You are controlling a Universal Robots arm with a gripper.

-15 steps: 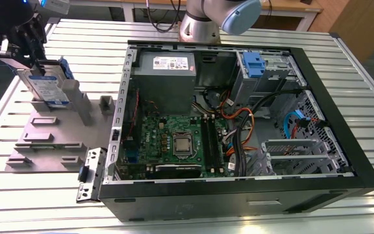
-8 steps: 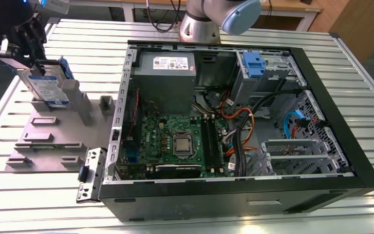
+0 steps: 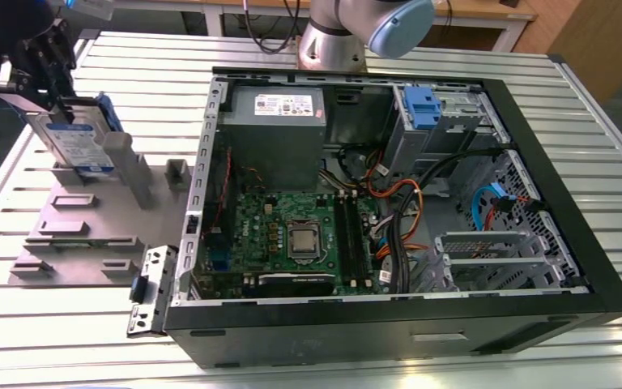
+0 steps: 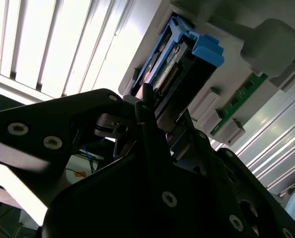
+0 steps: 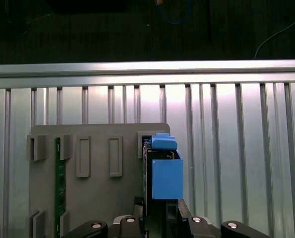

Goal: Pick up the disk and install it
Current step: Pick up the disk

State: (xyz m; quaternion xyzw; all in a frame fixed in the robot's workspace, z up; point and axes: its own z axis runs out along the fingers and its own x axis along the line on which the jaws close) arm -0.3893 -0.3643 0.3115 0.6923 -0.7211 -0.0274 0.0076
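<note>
Grips the disk (image 3: 78,139) at its upper end with the gripper (image 3: 62,109), jaws closed narrow on its two faces (blue side bracket (image 5: 166,181) plainly seen in the first wrist view). Holds it upright, slightly tilted, lower edge down at the grey plastic stand (image 3: 84,231). Stands at the exterior view's left of the open computer case (image 3: 343,332), on the slatted metal table (image 3: 614,105).

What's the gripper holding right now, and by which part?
The disk, by its upper end. The gripper sits at the upper end of the disk, which stands in the grey stand.
</note>
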